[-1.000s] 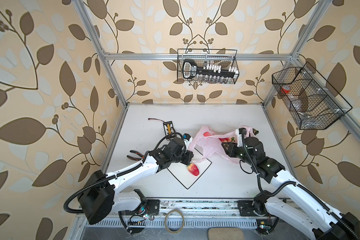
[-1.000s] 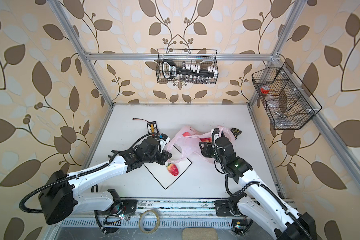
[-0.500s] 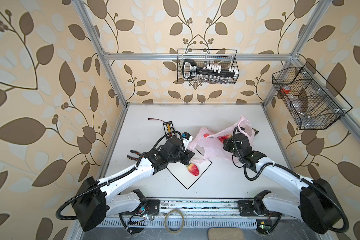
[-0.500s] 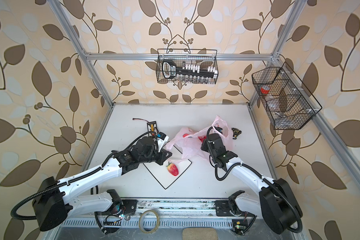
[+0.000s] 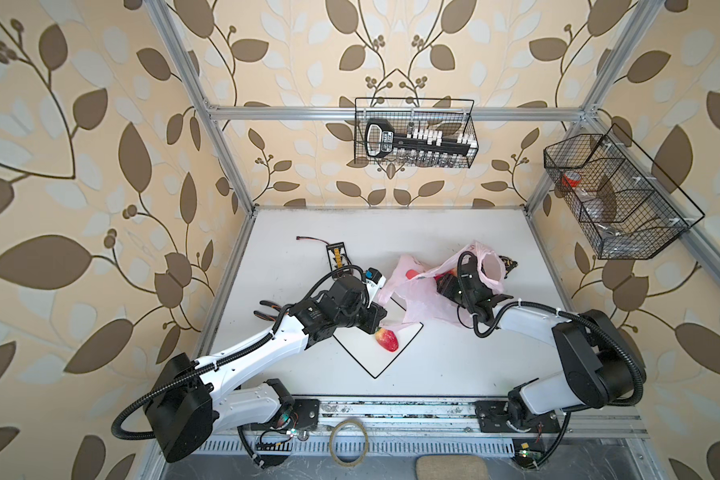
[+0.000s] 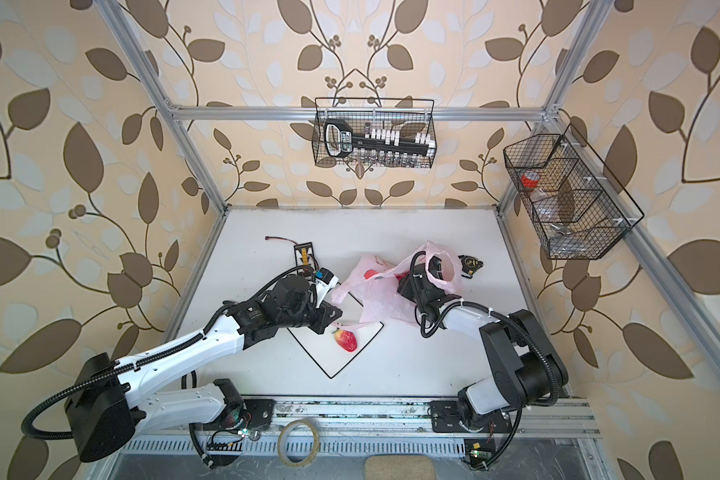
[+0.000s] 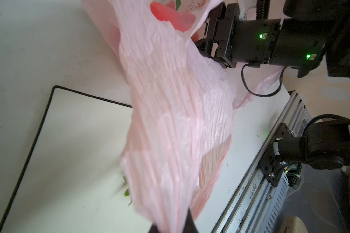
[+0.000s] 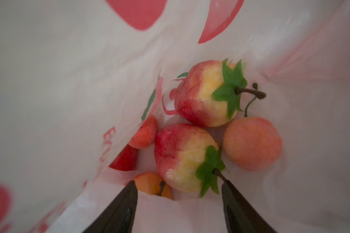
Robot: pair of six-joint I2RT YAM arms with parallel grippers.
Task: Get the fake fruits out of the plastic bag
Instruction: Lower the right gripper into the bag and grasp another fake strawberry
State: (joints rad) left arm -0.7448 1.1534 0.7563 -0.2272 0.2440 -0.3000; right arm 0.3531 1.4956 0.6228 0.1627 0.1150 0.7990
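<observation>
**One fruit [image 5: 386, 339] out, several left in the bag [image 5: 420, 303]**

It lay on the plate [image 5: 371, 357], just in front of the bag. The left gripper [image 7: 170, 226] was clamped on the bag's near corner. Inside the bag, the right gripper [image 8: 178, 187] stood with jaws apart just short of at least five remaining fruits [image 8: 182, 157].

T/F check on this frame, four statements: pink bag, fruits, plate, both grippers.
1. One glossy red-and-yellow fake fruit lies on the white square plate with a black rim. True.
2. The thin translucent pink plastic bag is empty. False: several fruits lie inside it, as the right wrist view shows.
3. The right gripper is shut on a fruit. False: it is open inside the bag, jaws apart, holding nothing.
4. The left gripper is shut on the bag. True.
</observation>
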